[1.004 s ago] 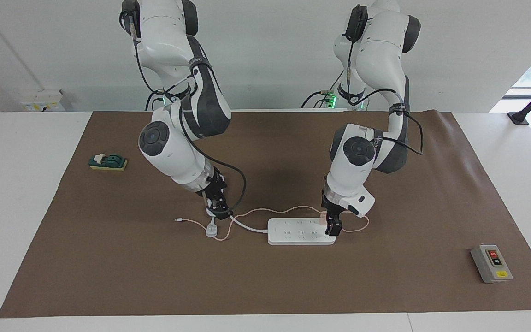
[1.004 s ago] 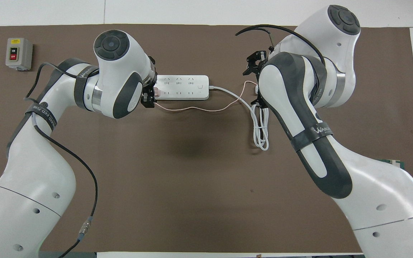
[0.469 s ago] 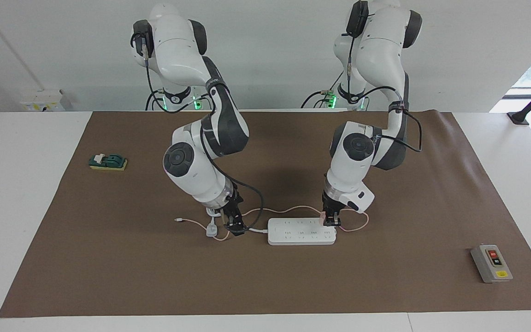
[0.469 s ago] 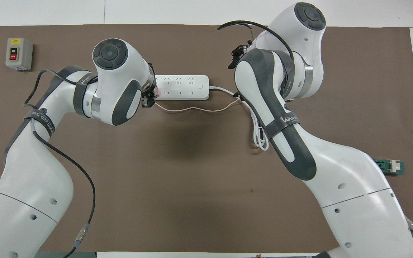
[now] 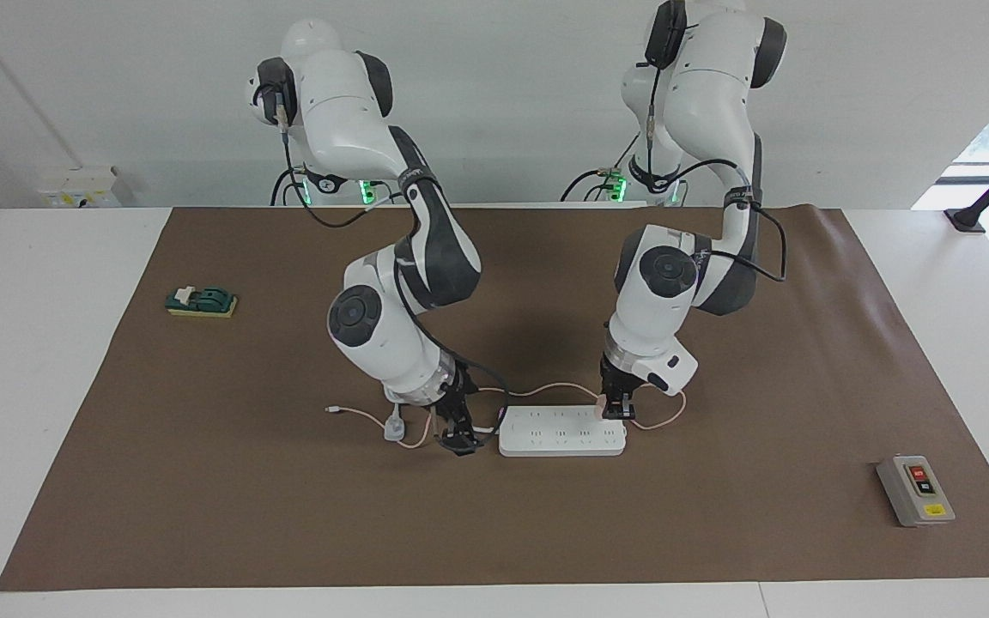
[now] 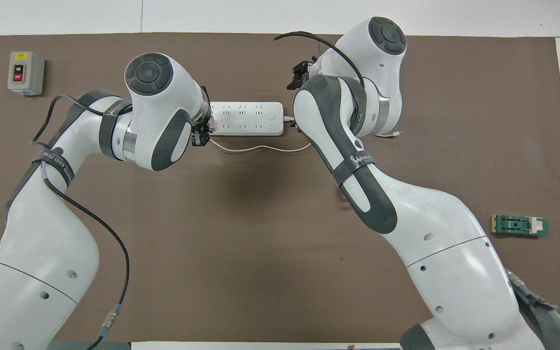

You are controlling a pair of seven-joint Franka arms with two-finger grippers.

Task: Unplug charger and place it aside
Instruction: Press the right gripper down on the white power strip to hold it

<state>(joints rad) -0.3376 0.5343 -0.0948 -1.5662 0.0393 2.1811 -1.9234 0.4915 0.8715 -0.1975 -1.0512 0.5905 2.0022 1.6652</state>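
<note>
The pale-pink charger sits plugged into the white power strip at its end toward the left arm. It also shows in the overhead view. Its thin pink cable runs along the strip's side nearer the robots. My left gripper stands low over that end and is shut on the charger. My right gripper is low at the strip's other end, where the thick white cord leaves it. In the overhead view it is partly hidden under its own arm.
A white plug with its cord lies beside my right gripper. A grey switch box stands toward the left arm's end, farther from the robots. A green and yellow block lies toward the right arm's end. A brown mat covers the table.
My right gripper has moved from over the white plug to the power strip's cord end. My left gripper has drawn in tighter at the charger and hardly moved since.
</note>
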